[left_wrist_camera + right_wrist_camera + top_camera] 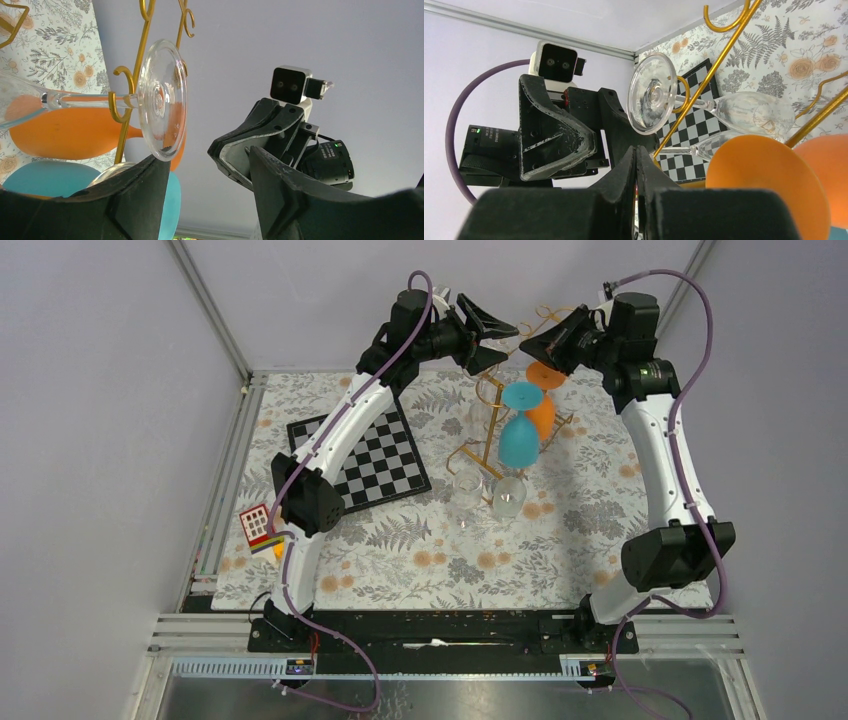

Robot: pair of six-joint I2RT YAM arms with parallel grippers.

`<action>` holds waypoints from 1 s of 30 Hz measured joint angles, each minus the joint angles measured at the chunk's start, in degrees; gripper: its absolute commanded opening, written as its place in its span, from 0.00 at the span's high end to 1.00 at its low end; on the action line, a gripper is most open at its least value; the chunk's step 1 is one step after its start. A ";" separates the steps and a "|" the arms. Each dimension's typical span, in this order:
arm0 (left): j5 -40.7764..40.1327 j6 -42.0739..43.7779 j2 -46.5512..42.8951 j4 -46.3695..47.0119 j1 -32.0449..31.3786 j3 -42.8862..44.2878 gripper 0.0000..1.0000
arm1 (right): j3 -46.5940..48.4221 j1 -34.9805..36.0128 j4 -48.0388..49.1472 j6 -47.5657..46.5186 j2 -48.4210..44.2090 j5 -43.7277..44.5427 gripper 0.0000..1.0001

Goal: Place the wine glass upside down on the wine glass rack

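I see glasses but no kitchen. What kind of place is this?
Probably a robot lab's test booth, not a home: a left arm and right arm bolted down, plain walls with metal frame rails, and a flowery cloth holding a wine glass rack and chessboard.

Left arm (335, 435) and right arm (668, 455) are built of white curved link shells, joined by bulky black joint housings (310, 502). A purple cable (455, 135) is run along each arm. Black base plates (285, 632) are fitted underneath. Left gripper (495, 340) and right gripper (537, 345) are fitted with black angular fingers (272, 122), scuffed pale at the edges. A white-and-black wrist camera (291, 85) is mounted above each; a green light (337, 145) is seen on one motor body.
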 measured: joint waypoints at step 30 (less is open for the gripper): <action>1.79 0.02 0.00 0.07 -0.55 -0.20 0.33 | -1.64 2.23 0.92 -4.39 2.80 5.01 0.99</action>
